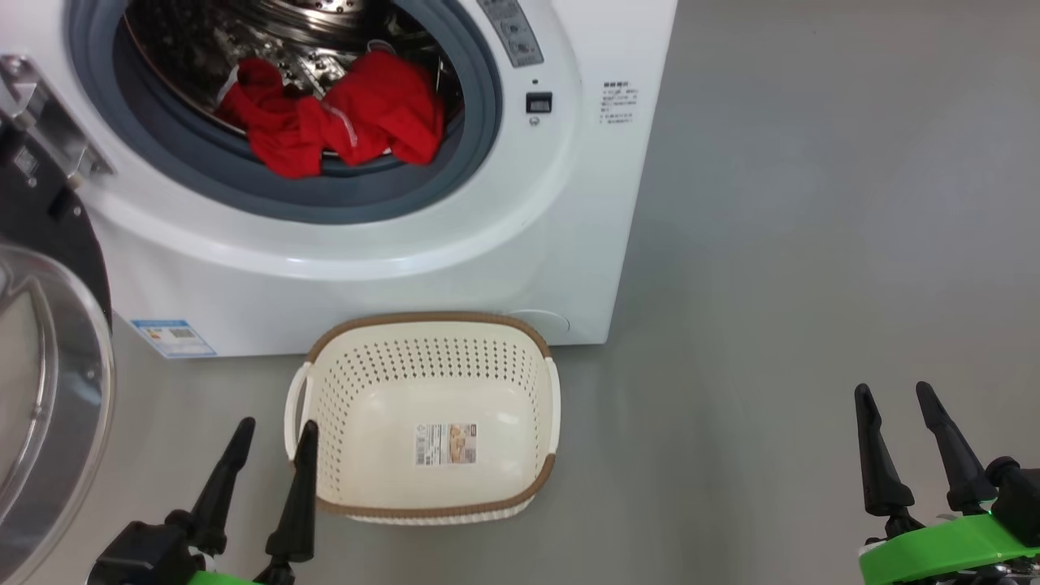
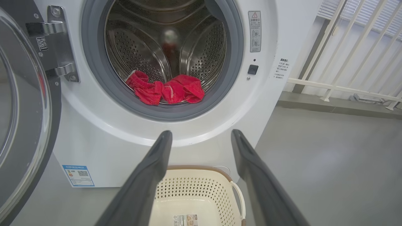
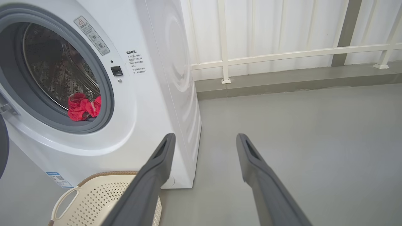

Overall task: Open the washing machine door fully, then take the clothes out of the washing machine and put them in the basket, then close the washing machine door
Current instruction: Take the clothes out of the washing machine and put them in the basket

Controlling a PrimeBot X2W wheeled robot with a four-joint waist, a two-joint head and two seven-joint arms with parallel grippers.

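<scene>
"Washing machine point(image 1: 366, 276) first: how does it stand?"

"Square to the robot on the grey floor point(image 1: 772, 244), its round mouth facing out and wide open. In the head view it sits at the upper left."

"And the washing machine door point(image 1: 49, 382)?"

"Swung out on its hinge at the machine's left side. Its bulging glass window shows at the left edge of the head view."

"Where is the basket point(image 1: 390, 366)?"

"On the floor, close against the foot of the machine and below the mouth. It stands upright, opening upward, one handle to each side. A paper sticker point(image 1: 445, 444) lies on its bare bottom."

"The clothes point(image 1: 349, 122)?"

"A red heap inside the steel drum point(image 1: 244, 41), at the front lower edge. The heap stretches left to right across the mouth, and its near edge spills onto the grey rubber ring point(image 1: 162, 154)."

"The arms?"

"Both are low and drawn back, fingers pointing toward the machine. The left hand point(image 1: 278, 425) is in the air, above and short of the basket's left handle, and one finger crosses the handle in the head view. They do not touch. The right hand point(image 1: 894, 388) hangs over bare floor, well apart from the basket."

"Their grip?"

"Each has its fingers spread apart, with nothing between them."
</scene>
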